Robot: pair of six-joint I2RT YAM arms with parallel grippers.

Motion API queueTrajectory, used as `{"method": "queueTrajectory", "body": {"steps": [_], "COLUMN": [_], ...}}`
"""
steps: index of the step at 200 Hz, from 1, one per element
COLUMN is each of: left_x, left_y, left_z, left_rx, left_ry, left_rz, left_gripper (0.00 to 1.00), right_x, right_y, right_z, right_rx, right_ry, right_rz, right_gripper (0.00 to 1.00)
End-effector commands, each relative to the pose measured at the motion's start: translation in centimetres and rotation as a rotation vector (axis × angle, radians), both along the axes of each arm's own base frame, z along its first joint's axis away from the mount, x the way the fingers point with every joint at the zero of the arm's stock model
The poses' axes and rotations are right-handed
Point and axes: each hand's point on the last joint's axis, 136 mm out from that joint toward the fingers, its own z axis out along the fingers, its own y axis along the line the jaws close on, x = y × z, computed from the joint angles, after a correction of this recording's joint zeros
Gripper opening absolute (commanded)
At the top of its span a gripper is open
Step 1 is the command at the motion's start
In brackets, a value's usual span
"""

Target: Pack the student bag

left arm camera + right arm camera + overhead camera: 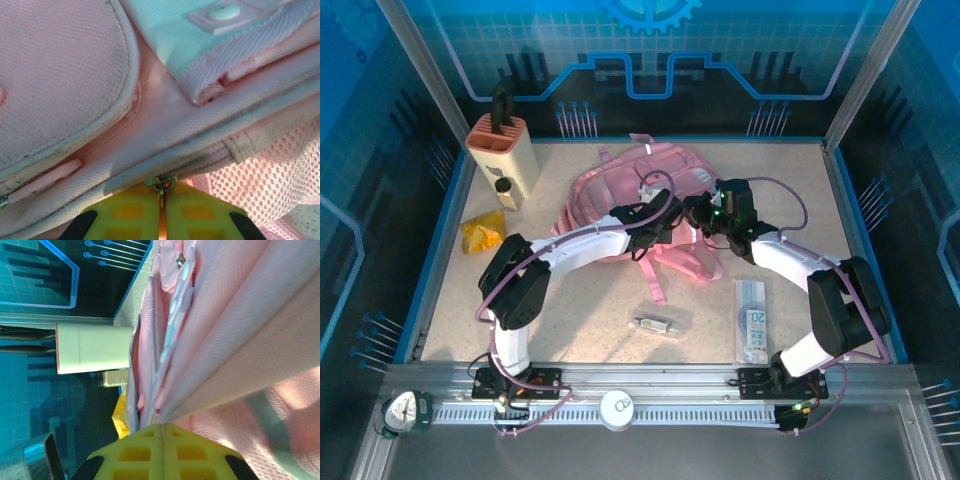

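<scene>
Student bag [615,188]: pink, lying flat mid-table [570,320], toward the far edge.
Left gripper [161,196]: fingers pinched together on the bag's metal zip pull [160,183].
Right gripper [163,434]: fingers pressed together on a fold of the bag's fabric.
Beige holder [502,158]: far-left corner.

Legible marking: "20", on the printed card inside a clear flat packet [752,322] lying right of the student bag [610,185] and nearer the arm bases; its finer print too small to read
</scene>
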Motion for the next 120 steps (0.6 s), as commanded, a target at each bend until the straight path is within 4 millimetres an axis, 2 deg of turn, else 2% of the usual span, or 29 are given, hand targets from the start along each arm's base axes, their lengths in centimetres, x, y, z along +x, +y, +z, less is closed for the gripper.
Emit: {"method": "queueTrajectory", "body": {"steps": [1, 32, 68, 83, 86, 96, 120], "left_x": [0.2, -0.7, -1.8, -1.9, -2.0, -2.0, -1.9], "left_y": [1.2, 2.0, 3.9, 4.3, 4.3, 3.9, 3.4], "left_z": [1.3, 2.1, 1.8, 1.8, 1.7, 1.7, 1.5], "left_rx": [0.009, -0.005, 0.025, 0.033, 0.032, 0.016, 0.0], "left_ry": [-0.031, -0.036, 0.001, 0.009, 0.011, 0.013, 0.025], "left_rz": [0.018, 0.014, 0.01, 0.012, 0.009, -0.002, -0.012], "left_gripper": [0.01, 0.0, 0.0, 0.0, 0.0, 0.0, 0.0], "right_x": [0.7, 0.8, 0.8, 0.0, -0.6, -1.6, -3.6], "right_y": [0.8, 0.2, -0.4, 0.1, 0.1, 0.8, 2.3], "right_z": [3.3, 2.9, 1.8, 1.4, 0.4, -0.2, -1.6], "right_rx": [0.026, 0.002, -0.029, -0.042, -0.048, -0.026, 0.03], "right_ry": [-0.134, -0.132, -0.113, -0.089, -0.063, -0.035, 0.018], "right_rz": [0.024, 0.016, 0.025, 0.048, 0.053, 0.071, 0.102], "right_gripper": [0.0, 0.0, 0.0, 0.0, 0.0, 0.0, 0.23]}}
